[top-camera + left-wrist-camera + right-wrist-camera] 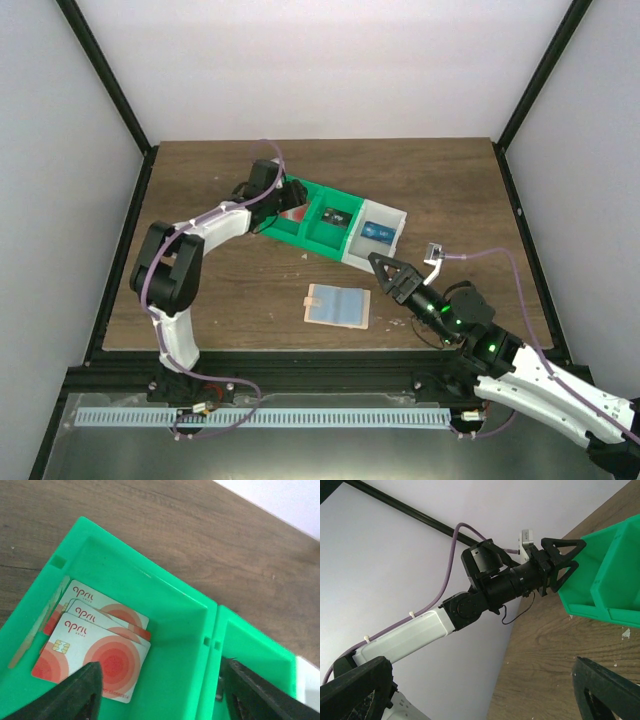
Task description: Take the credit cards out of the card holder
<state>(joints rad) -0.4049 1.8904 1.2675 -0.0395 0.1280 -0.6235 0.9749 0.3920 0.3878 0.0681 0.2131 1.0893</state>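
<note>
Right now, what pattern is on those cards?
The cards show red rings on white, clearest in left wrist view.

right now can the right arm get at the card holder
Probably yes: the card holder lies open on bare table close beside the open right gripper, with nothing between them.

The right pincer (482, 692) stands wide, its black fingers (355, 690) at the lower corners of the view with nothing between them. Beyond it the white left arm (420, 635), trailing a purple cable (449, 575), reaches across. The left pincer (565, 557) sits at the corner of the green bin (615, 570) on the wooden bench (555, 650).
</note>
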